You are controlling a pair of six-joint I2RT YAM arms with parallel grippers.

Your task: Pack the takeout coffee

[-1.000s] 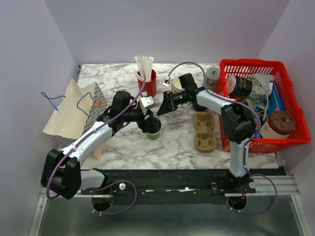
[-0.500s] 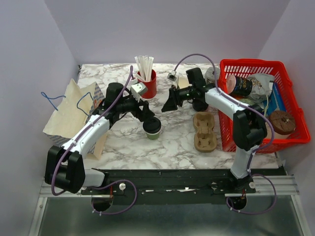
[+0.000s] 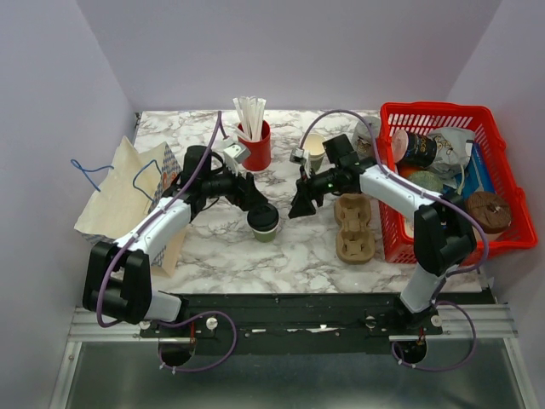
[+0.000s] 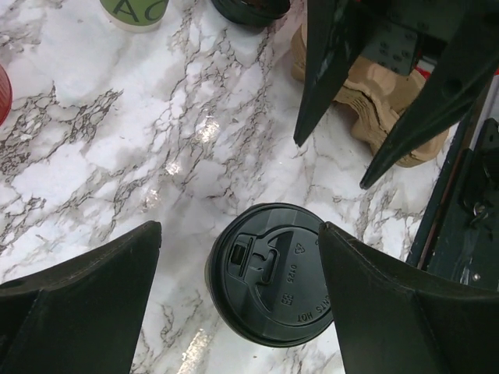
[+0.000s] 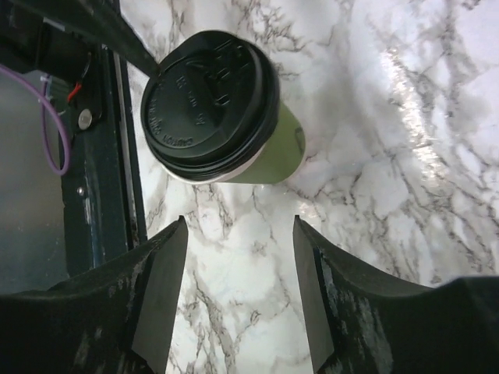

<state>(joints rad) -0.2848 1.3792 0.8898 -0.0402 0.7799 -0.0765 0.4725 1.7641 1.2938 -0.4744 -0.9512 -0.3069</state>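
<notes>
Your left tool (image 3: 253, 201) has drawn back a little and stands wide open, holding nothing. Your right tool (image 3: 297, 208), about half open and also empty, has moved beside the coffee cup (image 3: 264, 225). I judge the cup is released, with its lid (image 4: 269, 273) already on. It stands upright on the desk (image 3: 298, 251), beyond the left fingers without touching them, just ahead of the right tool.

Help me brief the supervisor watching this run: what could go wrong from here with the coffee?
Both open grippers, left gripper and right gripper, crowd the one lidded cup; their fingers could clash. The cup stands free on the marble table, so an off-centre close may tip it. Squeezing at the black lid might pop it off.
</notes>
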